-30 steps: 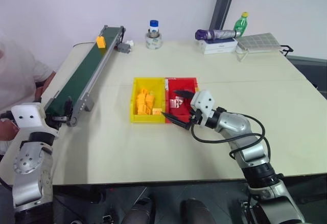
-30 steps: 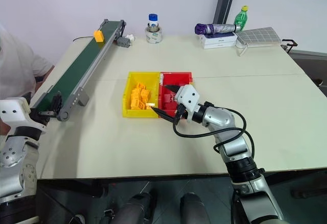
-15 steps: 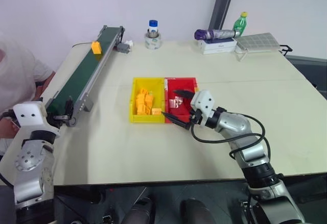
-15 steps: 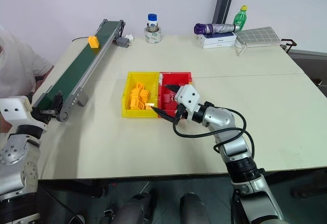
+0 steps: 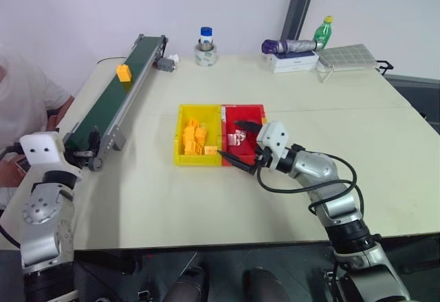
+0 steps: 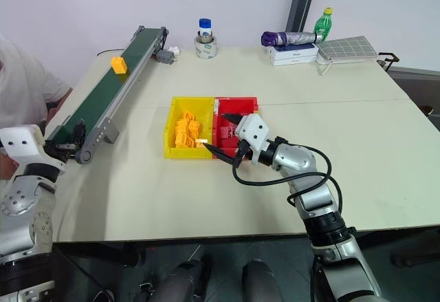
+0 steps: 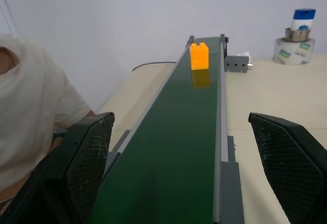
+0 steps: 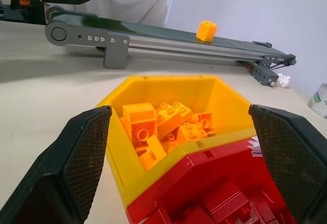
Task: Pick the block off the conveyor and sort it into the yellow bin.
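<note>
the block (image 5: pixel 124 73) sits on the conveyor (image 5: pixel 110 106) in the upper left of the frame, far from the left gripper (image 5: pixel 84 155), which waits wide open and empty at the belt's near end. the right gripper (image 5: pixel 240 146) hangs open at mid-frame beside the yellow bin (image 5: pixel 180 137).

Arms are silver-grey metal with black joint sections. Each wrist carries a white boxy housing. Left hand (image 5: pixel 84 156) and right hand (image 5: pixel 239 152) have two black fingers; the fingers (image 7: pixel 84 173) have wide pads with fine mesh-textured inner faces. Black cable loops loose along right forearm (image 5: pixel 323 171). Round silver cap on left arm's joint.
</note>
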Robot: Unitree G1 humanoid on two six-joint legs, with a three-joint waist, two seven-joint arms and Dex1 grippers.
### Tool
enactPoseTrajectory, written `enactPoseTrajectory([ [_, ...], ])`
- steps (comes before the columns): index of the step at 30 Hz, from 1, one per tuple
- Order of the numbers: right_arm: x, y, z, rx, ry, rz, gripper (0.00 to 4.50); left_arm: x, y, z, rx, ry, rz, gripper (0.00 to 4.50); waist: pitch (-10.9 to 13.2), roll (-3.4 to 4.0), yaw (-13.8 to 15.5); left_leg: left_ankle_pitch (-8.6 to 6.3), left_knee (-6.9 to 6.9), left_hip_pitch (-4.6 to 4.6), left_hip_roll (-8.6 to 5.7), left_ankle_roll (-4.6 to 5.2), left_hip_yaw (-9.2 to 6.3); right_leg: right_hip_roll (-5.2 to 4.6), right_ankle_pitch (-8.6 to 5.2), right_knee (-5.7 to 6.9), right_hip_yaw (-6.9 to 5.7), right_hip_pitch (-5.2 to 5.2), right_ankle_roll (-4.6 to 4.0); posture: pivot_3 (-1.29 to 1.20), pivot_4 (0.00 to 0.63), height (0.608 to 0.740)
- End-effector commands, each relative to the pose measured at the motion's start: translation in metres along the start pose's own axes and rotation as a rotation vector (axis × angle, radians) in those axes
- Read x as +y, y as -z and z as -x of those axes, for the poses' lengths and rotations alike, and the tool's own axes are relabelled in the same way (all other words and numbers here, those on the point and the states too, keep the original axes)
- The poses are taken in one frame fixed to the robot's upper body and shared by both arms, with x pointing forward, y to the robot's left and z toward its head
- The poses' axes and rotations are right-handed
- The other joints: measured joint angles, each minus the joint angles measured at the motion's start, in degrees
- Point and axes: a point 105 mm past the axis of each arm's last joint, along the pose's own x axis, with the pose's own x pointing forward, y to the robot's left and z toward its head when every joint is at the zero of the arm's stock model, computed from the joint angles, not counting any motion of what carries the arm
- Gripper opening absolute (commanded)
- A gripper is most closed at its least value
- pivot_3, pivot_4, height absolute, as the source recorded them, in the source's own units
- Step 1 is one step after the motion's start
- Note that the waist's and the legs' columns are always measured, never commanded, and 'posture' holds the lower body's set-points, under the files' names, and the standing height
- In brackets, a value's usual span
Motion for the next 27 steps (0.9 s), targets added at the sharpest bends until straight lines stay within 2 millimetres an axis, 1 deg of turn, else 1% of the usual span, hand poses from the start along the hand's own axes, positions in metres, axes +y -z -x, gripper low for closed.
enactPoseTrajectory([
  [1, -0.001, -0.011, -0.002, -0.039, 0.006, 0.03, 4.5, 0.002, -0.005, -0.012, 0.023, -0.017, -0.061, 4.44, 0.0, 0.0, 0.0, 0.0, 0.0, 0.0, 0.0, 0.0, -0.01, 0.0, 0.0, 0.0, -0.01, 0.0, 0.0, 0.0, 0.15, 0.74],
  [4, 0.0, -0.01, -0.001, -0.037, 0.006, 0.028, 4.5, -0.004, -0.016, -0.03, 0.026, -0.004, -0.063, 4.44, 0.0, -0.01, 0.19, 0.0, 0.0, 0.0, 0.0, 0.0, -0.02, 0.0, 0.0, 0.0, -0.03, 0.01, 0.01, 0.0, 0.15, 0.74],
  [6, -0.001, -0.01, -0.001, -0.036, 0.008, 0.027, 4.5, -0.005, -0.019, -0.043, 0.062, 0.003, -0.068, 4.44, 0.01, -0.02, 0.22, 0.0, 0.02, -0.02, 0.0, 0.0, -0.03, 0.0, 0.0, 0.0, -0.07, 0.02, 0.03, 0.0, 0.15, 0.74],
  [7, -0.001, -0.01, -0.001, -0.036, 0.009, 0.027, 4.5, -0.005, -0.019, -0.047, 0.08, 0.004, -0.079, 4.44, 0.01, -0.02, 0.12, 0.0, 0.02, -0.02, -0.01, 0.0, -0.03, 0.0, 0.0, -0.01, -0.08, 0.02, 0.04, 0.0, 0.15, 0.74],
  [11, 0.0, -0.01, -0.002, -0.036, 0.012, 0.026, 4.5, -0.003, -0.031, -0.073, 0.129, 0.024, -0.09, 4.44, 0.01, -0.02, -0.12, 0.0, 0.01, -0.02, -0.01, 0.0, -0.03, 0.02, 0.04, 0.01, -0.08, -0.03, 0.08, 0.0, 0.15, 0.74],
  [14, 0.0, -0.01, -0.002, -0.035, 0.015, 0.026, 4.5, -0.002, -0.032, -0.085, 0.161, 0.042, -0.076, 4.44, 0.01, -0.02, -0.26, 0.01, -0.02, -0.02, -0.01, 0.0, -0.02, 0.03, 0.13, 0.02, -0.14, -0.06, 0.24, 0.0, 0.15, 0.74],
  [19, 0.0, -0.01, -0.001, -0.032, 0.018, 0.027, 4.5, 0.006, -0.031, -0.105, 0.206, 0.032, -0.064, 4.44, 0.01, -0.02, -0.08, 0.01, -0.02, -0.02, -0.01, -0.01, -0.04, 0.03, 0.15, 0.02, -0.18, -0.05, 0.26, 0.0, 0.15, 0.74],
  [20, 0.0, -0.011, -0.001, -0.032, 0.019, 0.027, 4.5, 0.004, -0.029, -0.109, 0.217, 0.047, -0.076, 4.44, 0.01, -0.02, -0.07, 0.01, -0.01, -0.02, -0.01, -0.01, -0.04, 0.03, 0.15, 0.02, -0.18, -0.04, 0.26, 0.0, 0.15, 0.74],
  [23, 0.0, -0.011, -0.001, -0.03, 0.02, 0.028, 4.5, -0.003, -0.027, -0.117, 0.232, 0.08, -0.034, 4.44, 0.01, -0.02, 0.01, 0.01, 0.0, -0.02, -0.02, -0.01, -0.04, 0.03, 0.15, 0.02, -0.19, -0.02, 0.27, 0.0, 0.15, 0.74],
  [27, 0.0, -0.011, -0.001, -0.028, 0.023, 0.027, 4.5, -0.009, -0.022, -0.12, 0.254, 0.134, -0.03, 4.44, 0.01, -0.02, -0.09, 0.01, 0.0, -0.02, -0.03, -0.01, -0.04, 0.01, 0.15, 0.0, -0.2, -0.02, 0.28, 0.0, 0.15, 0.74],
])
